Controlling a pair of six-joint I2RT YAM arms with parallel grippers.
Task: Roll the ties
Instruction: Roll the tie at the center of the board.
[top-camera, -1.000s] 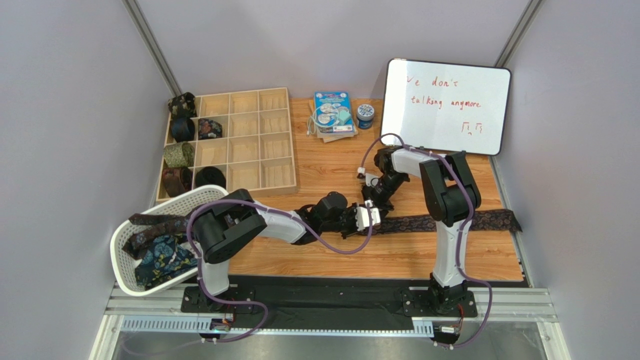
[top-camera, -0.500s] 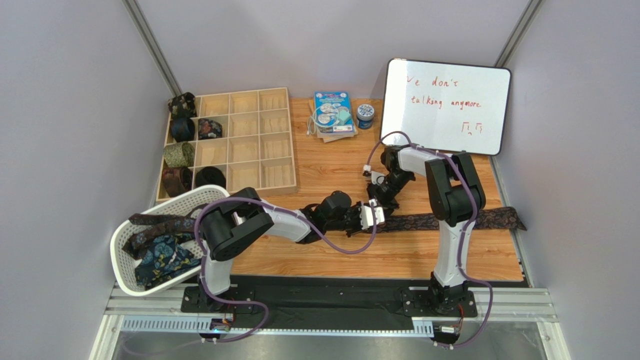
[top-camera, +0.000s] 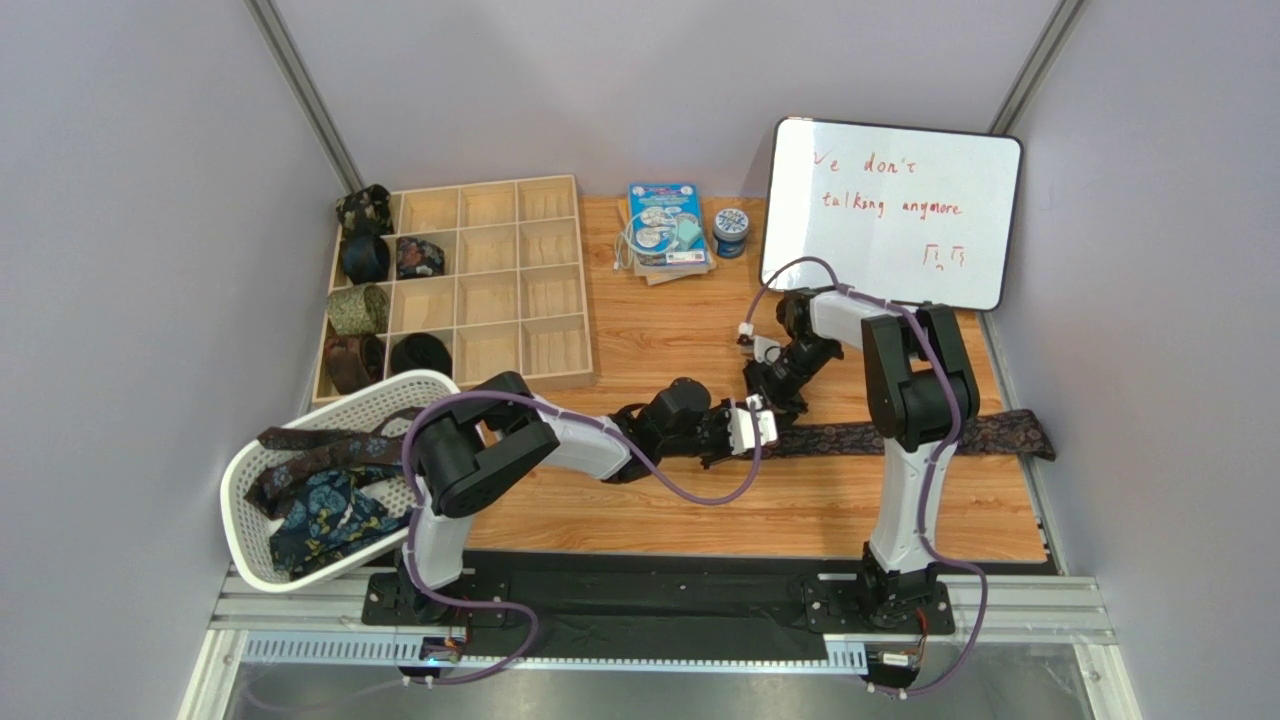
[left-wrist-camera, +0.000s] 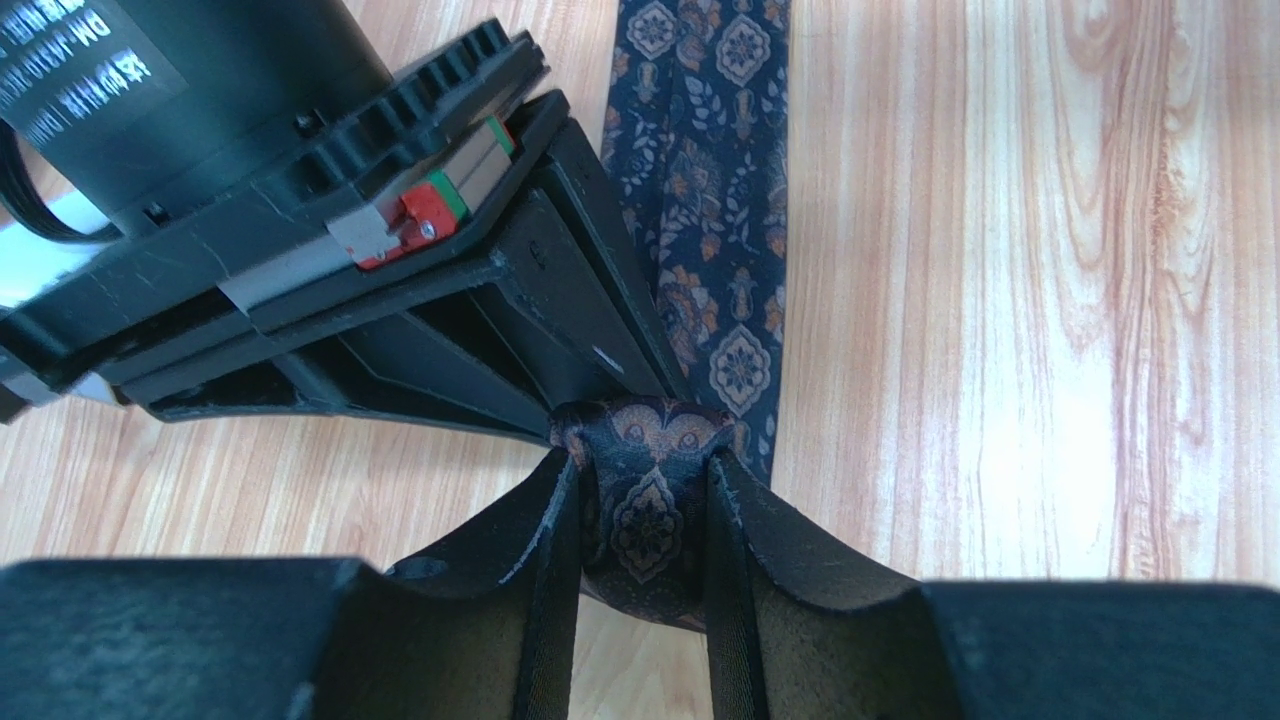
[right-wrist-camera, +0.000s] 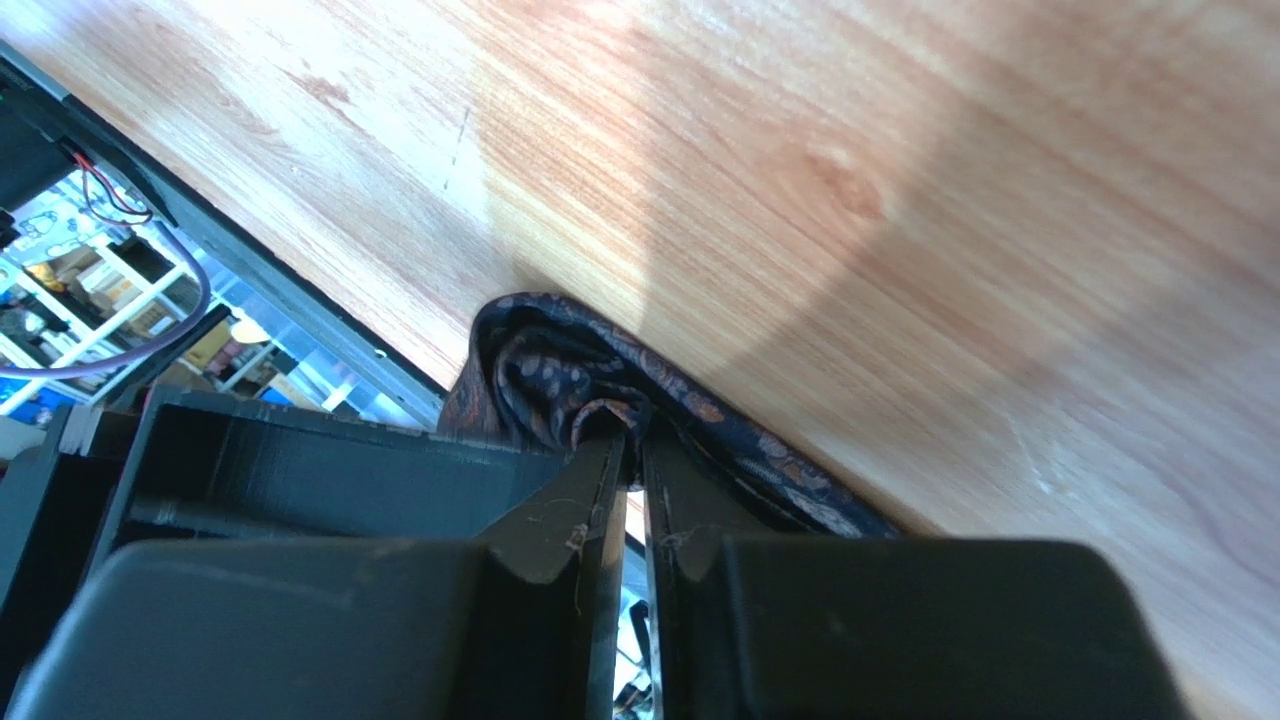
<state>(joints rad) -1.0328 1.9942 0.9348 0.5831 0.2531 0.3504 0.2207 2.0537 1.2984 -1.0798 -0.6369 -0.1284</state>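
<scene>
A dark navy patterned tie (top-camera: 902, 437) lies flat across the wooden table, running right from both grippers. Its near end is coiled into a small roll (left-wrist-camera: 649, 503). My left gripper (left-wrist-camera: 643, 518) is shut on that roll, one finger on each side. My right gripper (right-wrist-camera: 633, 450) meets the roll from the far side (top-camera: 769, 393). Its jaws stand a narrow slit apart, tips against a fold of the tie (right-wrist-camera: 564, 368). The flat tie (left-wrist-camera: 706, 225) runs away from the roll in the left wrist view. More ties (top-camera: 323, 507) lie loose in the white basket.
The white mesh basket (top-camera: 241, 495) sits at the near left. Behind it is a wooden compartment tray (top-camera: 504, 285) with rolled ties (top-camera: 358, 311) in its left column. A whiteboard (top-camera: 894, 210), a booklet stack (top-camera: 666, 225) and a small jar (top-camera: 730, 230) stand at the back.
My left gripper has carried the roll a little to the right, and the flat tie has slid right with it. My right gripper has shifted right and its jaws have parted slightly.
</scene>
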